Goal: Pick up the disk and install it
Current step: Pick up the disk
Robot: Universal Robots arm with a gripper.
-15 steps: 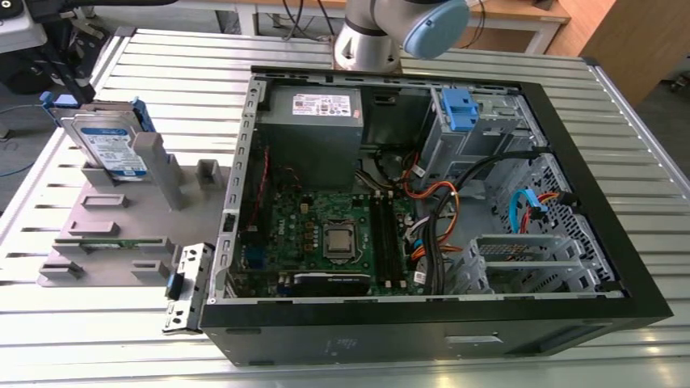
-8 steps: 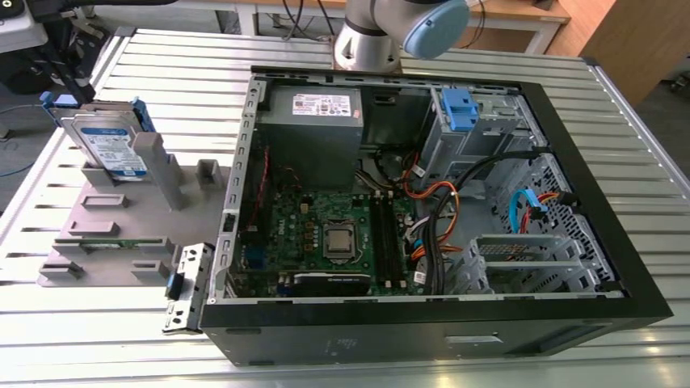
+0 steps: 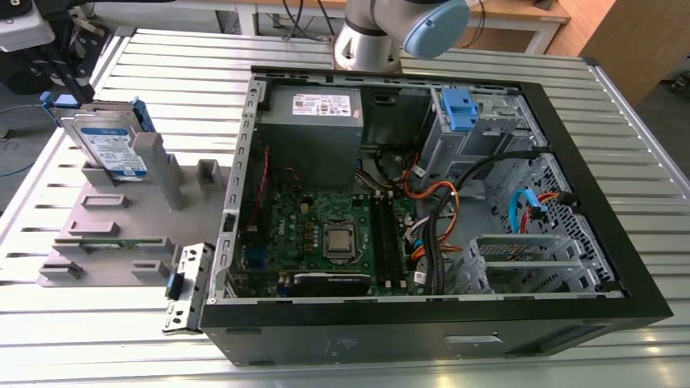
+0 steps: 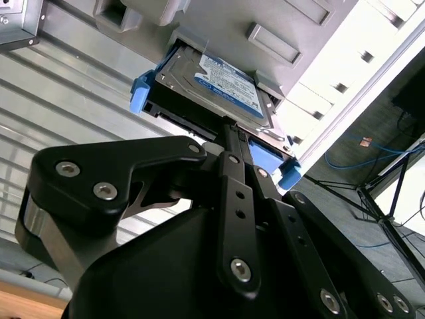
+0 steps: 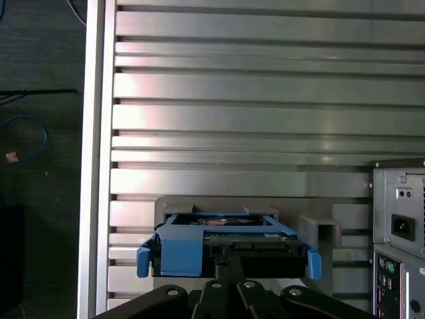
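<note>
Hovering near the disk (image 4: 226, 83) upright in its grey holder (image 3: 119, 218), the end effector (image 4: 233, 128) has fingers together.

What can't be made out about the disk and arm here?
Silver metal hard drive in blue plastic carrier: lower end, exterior view, sunk in the grey holder.
Its near edge, in both wrist views, partly behind the black gripper.
Robot arm: cut by the exterior view's top edge.

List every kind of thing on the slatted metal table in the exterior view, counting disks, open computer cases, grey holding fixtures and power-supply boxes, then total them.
disk: 1
open computer case: 1
grey holding fixture: 1
power-supply box: 1
Total: 4
</note>
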